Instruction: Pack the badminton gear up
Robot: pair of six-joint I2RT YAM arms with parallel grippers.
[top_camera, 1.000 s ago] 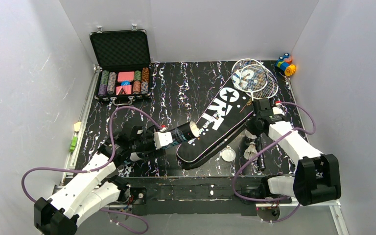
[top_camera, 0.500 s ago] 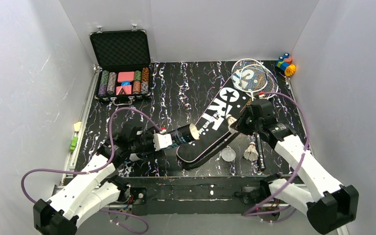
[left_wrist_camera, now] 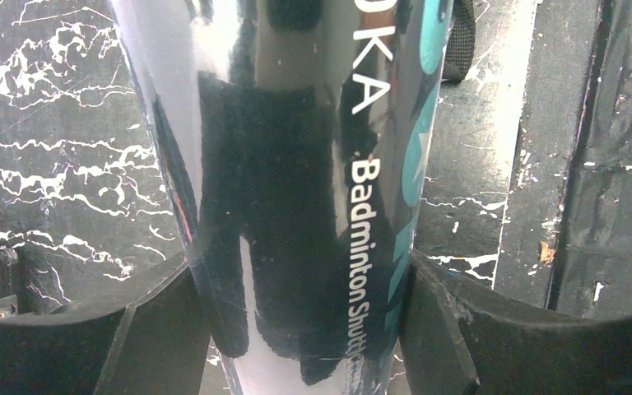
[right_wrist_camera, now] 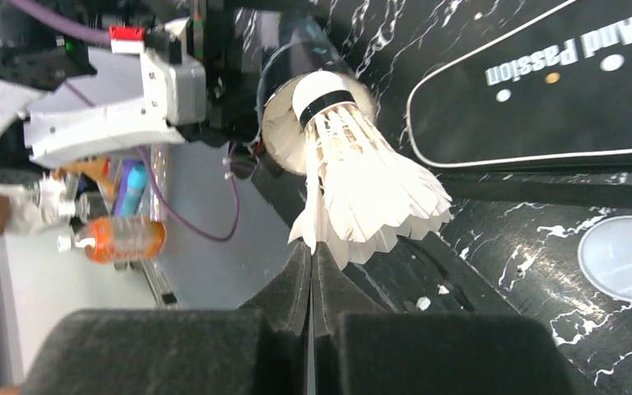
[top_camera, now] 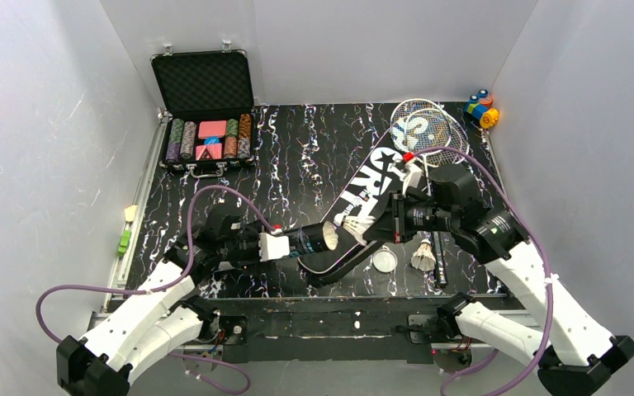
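Closest to the near edge, right of its middle, a round white lid (top_camera: 385, 261) lay flat on the tabletop (top_camera: 297, 157). A loose shuttlecock (top_camera: 423, 256) sat just beside it on the right, and a dark racket handle (top_camera: 439, 268) lay beside that.

Toward the near-left corner, your left claw (left_wrist_camera: 300, 271) was clamped on the dark tube (left_wrist_camera: 296, 164), with a finger (left_wrist_camera: 160, 329) pressed to each side of it. The tube lay roughly level, its open mouth turned toward the right edge and close to the near end of the black bag (top_camera: 371, 177).

Your right claw (right_wrist_camera: 310, 263) reached in from the right, pinched tight on the feather skirt of a second shuttlecock (right_wrist_camera: 362, 185). The cork tip faced the tube's mouth and sat right at the rim; whether it had crossed inside, you could not tell from these views.

The bag lay on a slant across the middle of the tabletop, running from the near edge toward the far-right corner with its white lettering up. On its far end, the two rackets (top_camera: 425, 128) rested with their heads overlapped near the far-right corner. In that corner sat some coloured toy blocks (top_camera: 481, 107). At the far-left corner a chip case (top_camera: 206, 124) stood open, its cover upright.
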